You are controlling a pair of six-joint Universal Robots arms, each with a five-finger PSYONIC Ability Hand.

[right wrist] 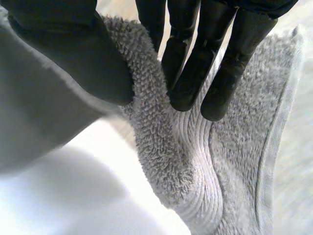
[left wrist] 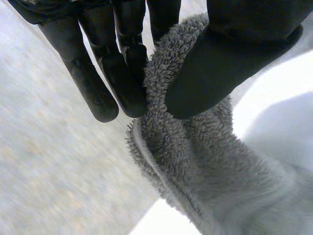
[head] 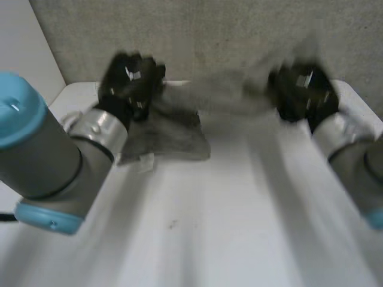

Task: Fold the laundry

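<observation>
Grey terry towel (head: 173, 134) was stretched between the two hands above the far part of the white table (head: 227, 227), with most of its bulk lying bunched on the tabletop below the left hand (head: 128, 81). In the left wrist view that hand pinched a fold of the pile near the hem, thumb (left wrist: 230, 63) on one face and fingers (left wrist: 122, 78) on the other. The right hand (head: 302, 89) was well apart from it. In its own wrist view it grasped the cloth the same way, thumb pressed into the loops and fingertips resting on the ribbed band (right wrist: 195, 166) near an edge.

The main risk seemed to be slippage. Each hand appeared to hold only a narrow ridge of soft pile, so a sharp pull apart or a quick lift could drag the cloth out of one pinch and drop that side. A second worry was skew: with the weight gathered on the left, the towel would probably come down lopsided, its edges misaligned. Working so close to the table's far edge, a dropped end might also slide off behind.
</observation>
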